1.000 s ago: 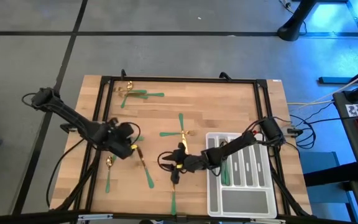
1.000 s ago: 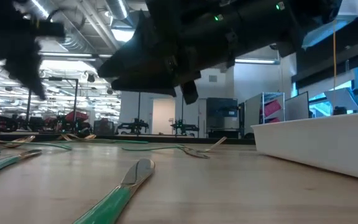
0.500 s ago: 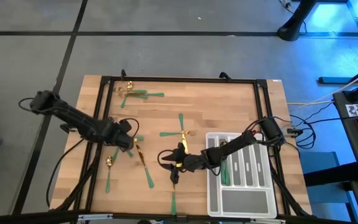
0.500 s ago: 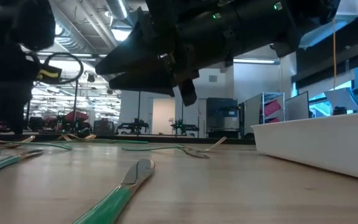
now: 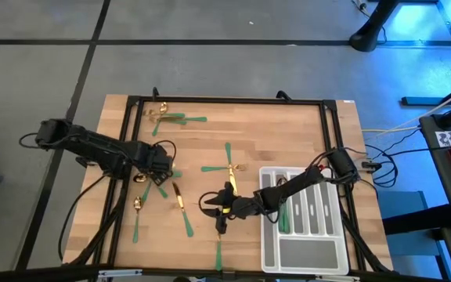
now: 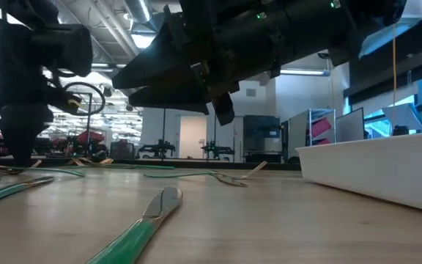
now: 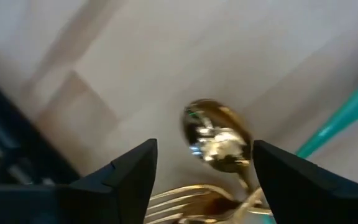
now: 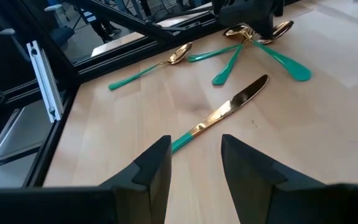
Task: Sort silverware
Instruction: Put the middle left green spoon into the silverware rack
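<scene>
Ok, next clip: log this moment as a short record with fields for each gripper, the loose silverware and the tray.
left gripper: open, low over a spoon and fork cluster, left side of table
right gripper: open, empty, hovering mid-table near a knife
loose silverware: scattered on the table, another cluster at far left corner
tray: front right, some pieces already in its slots

A pale grey divided plastic tray (image 5: 300, 252) sits at the near right corner of the light wooden table (image 5: 272, 133), with several pieces lying in its long slots. A cluster of gold-headed, green-handled silverware (image 5: 167, 117) lies at the far left corner. A crossed pair (image 5: 227, 166) lies mid-table, just left of the tray. More pieces lie scattered at the near left, a knife (image 5: 178, 197) among them.
</scene>
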